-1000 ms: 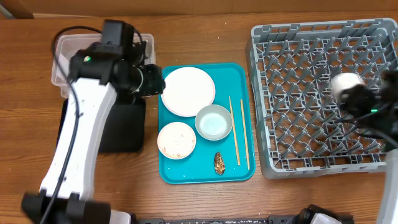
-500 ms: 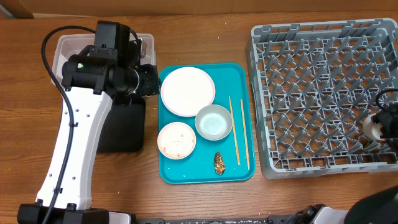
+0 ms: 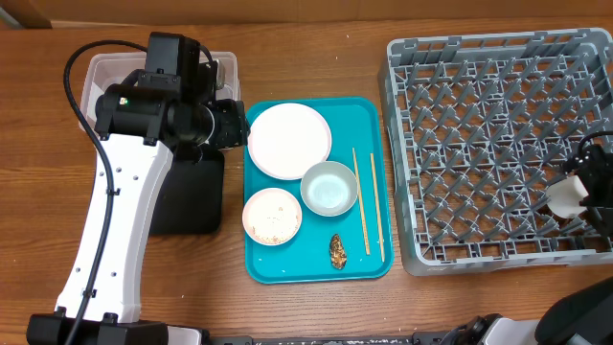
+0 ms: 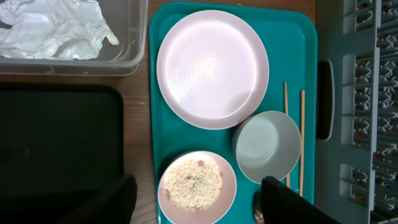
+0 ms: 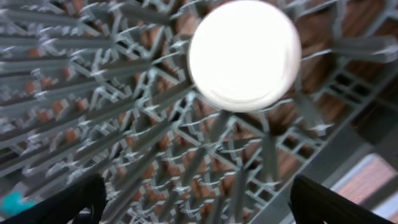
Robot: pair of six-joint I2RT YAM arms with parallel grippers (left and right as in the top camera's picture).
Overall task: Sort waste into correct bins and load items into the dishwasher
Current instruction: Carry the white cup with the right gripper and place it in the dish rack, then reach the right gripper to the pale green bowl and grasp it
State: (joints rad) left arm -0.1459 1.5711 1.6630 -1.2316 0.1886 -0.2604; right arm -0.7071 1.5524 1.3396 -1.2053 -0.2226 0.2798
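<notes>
On the teal tray, a large pale plate (image 3: 289, 140), a pale bowl (image 3: 329, 188), a small plate of rice-like crumbs (image 3: 271, 216), two chopsticks (image 3: 362, 201) and a brown lump (image 3: 337, 251). My left gripper (image 3: 233, 123) hovers open and empty; in its wrist view (image 4: 199, 182) it is above the crumb plate (image 4: 198, 186). A white napkin (image 4: 53, 28) lies in the clear tub (image 3: 96, 72). My right gripper (image 3: 582, 192) is open over the grey rack (image 3: 479, 96). A white cup (image 5: 244, 55) rests on the rack beyond its fingers. The wrapper is out of view.
The black tray (image 3: 187, 206) lies in front of the clear tub, partly under my left arm. The teal tray (image 3: 369, 110) sits between it and the rack. Bare wooden table (image 3: 316, 48) shows behind the tray.
My right gripper carried the white cup from the rack's middle right to its front right part, and the cup is now out of its jaws. The left arm shifted slightly, then held still.
</notes>
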